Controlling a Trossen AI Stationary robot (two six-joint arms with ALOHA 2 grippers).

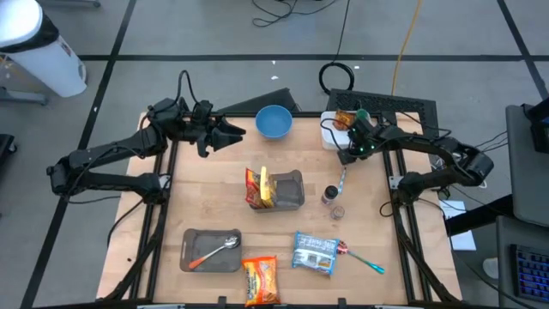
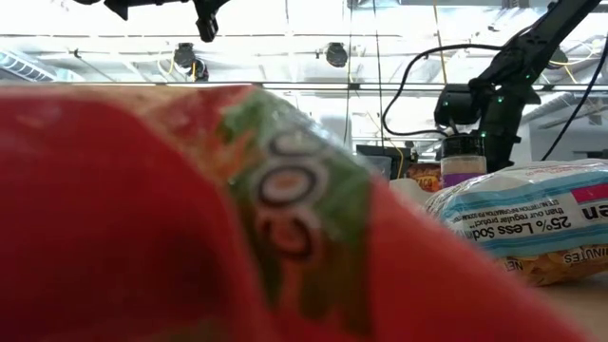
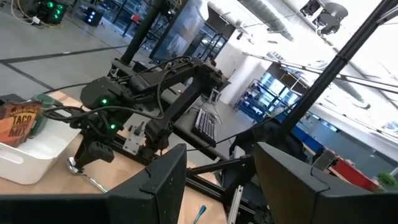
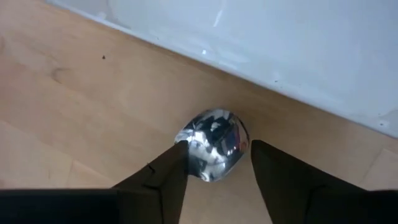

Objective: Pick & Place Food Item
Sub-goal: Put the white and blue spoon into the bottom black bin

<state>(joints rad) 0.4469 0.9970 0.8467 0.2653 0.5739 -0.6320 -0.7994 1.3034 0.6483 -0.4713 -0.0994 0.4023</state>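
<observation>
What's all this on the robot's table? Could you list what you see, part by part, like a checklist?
Surface: wooden table, mostly bare.
Job's things: red snack packet leaning in a grey tray; orange packet and blue packet at the near edge.
Clutter: blue bowl, white bin, spice jar, second grey tray with a spoon.
Grippers: right gripper straddles a metal spoon; left gripper open, raised, idle.
Cables: loops on the floor.
Surroundings: keyboard, grey floor.

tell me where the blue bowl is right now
In the high view the blue bowl sits at the table's far edge, near the middle, between the left end effector and the white bin, beyond the gray container holding a snack packet.
</observation>
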